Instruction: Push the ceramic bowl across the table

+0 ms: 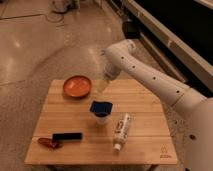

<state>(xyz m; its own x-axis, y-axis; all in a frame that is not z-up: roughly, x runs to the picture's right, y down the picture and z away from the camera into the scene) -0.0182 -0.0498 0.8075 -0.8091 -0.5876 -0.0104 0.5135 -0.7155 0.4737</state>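
Observation:
The orange-red ceramic bowl sits at the far left of the bamboo table. My gripper hangs from the white arm just right of the bowl, over the table's far edge, a short gap from the bowl's rim. A white cup with a blue top stands mid-table in front of the gripper.
A white bottle lies right of the cup. A black bar and a red-brown object lie near the front left corner. A logo marks the front right corner. Shiny floor surrounds the table; dark cabinets run along the right.

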